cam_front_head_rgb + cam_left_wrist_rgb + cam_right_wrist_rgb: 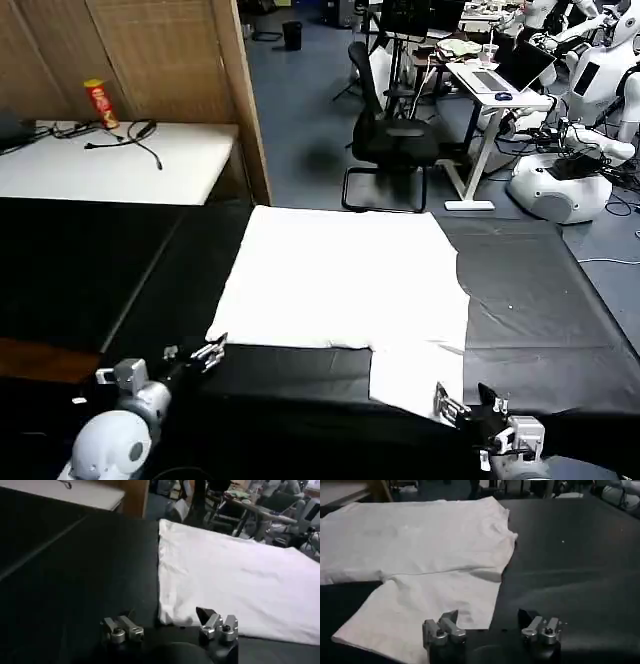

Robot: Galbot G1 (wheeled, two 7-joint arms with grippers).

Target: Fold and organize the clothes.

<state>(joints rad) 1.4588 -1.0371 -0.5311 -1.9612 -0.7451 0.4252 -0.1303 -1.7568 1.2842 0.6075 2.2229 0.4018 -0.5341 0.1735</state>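
The clothes are one white T-shirt [340, 280] spread flat on the black table [540, 300], with no print showing. One sleeve [415, 375] sticks out toward the near edge on the right. My left gripper [195, 355] hovers open just short of the shirt's near left corner [167, 612], with nothing between its fingers [122, 628]. My right gripper [470, 405] is open at the sleeve's near edge [420, 610]. One finger [442, 630] is over the cloth and the other [540, 628] over bare table. In both wrist views the jaws stand wide apart.
A white side table [110, 160] with black cables and a red can [100, 103] stands at the back left, beside a wooden partition [160, 60]. Behind the black table are an office chair [390, 130], a desk [490, 85] and white robots [560, 185]. Bare black tabletop flanks the shirt.
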